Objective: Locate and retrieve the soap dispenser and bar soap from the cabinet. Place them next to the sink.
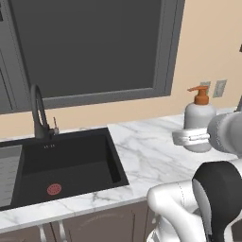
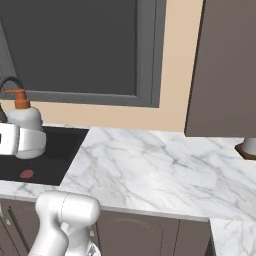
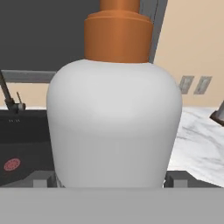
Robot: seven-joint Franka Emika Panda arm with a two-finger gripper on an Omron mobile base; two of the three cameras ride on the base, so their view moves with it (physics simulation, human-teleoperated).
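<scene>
Left base view: the claw (image 1: 190, 137) holds the dispenser (image 1: 199, 120) upright over the marble bench (image 1: 142, 156), right of the sink (image 1: 61, 165). Released from here it could tip or roll.

Right base view: the dispenser (image 2: 24, 126) appears against the sink (image 2: 45, 160), so depth is hard to judge.

Hand view: 2 fingers (image 3: 43, 179) clamp the dispenser (image 3: 113, 127) at its base, claw (image 3: 109, 181) narrowed to its width.

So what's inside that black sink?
In the sink, a red-ringed drain sits on the basin floor. From the right base view, the soap dispenser held in the claw covers part of the basin.
</scene>
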